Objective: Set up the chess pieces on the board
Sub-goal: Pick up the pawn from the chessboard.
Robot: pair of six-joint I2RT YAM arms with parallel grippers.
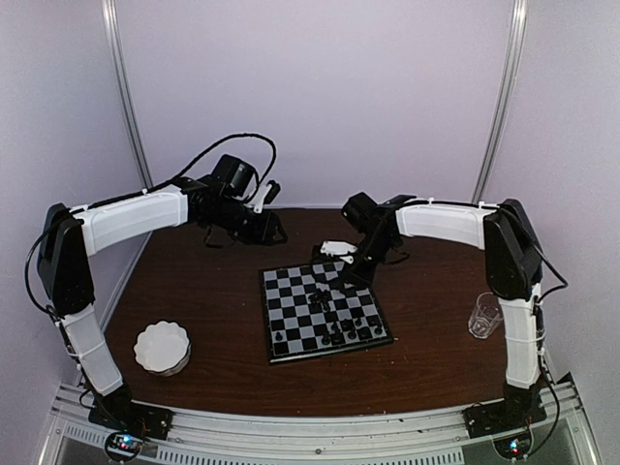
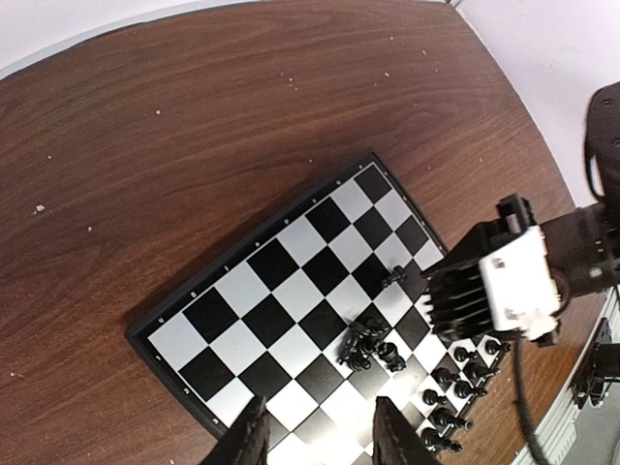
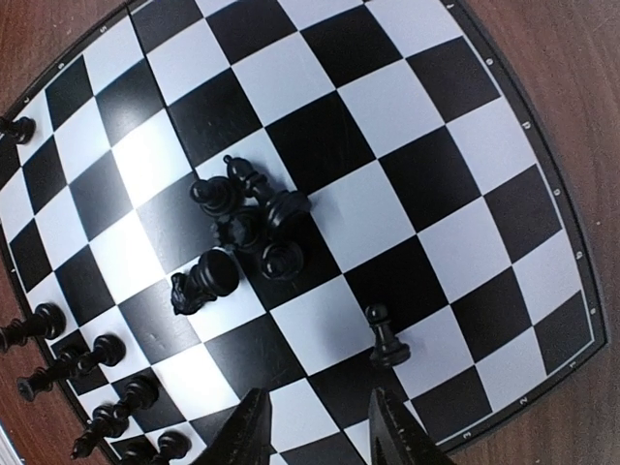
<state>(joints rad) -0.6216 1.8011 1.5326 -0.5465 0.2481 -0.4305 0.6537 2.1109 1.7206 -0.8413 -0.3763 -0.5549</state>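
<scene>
Chess pieces (image 3: 254, 218): tiny, light, probably slick, easily toppled. Several lie heaped mid-way on the board (image 3: 455, 155), and more stand along one edge. Pinch each at its narrow waist. Your right end effector (image 3: 320, 431) hovers apart and empty. The left end effector (image 2: 320, 436) is likewise apart and empty.

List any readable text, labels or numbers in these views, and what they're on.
Nothing is legible.
Board rim: tiny pale coordinate marks, too blurred to read in any view.
Chess pieces, white dish, glass: no lettering visible.
</scene>
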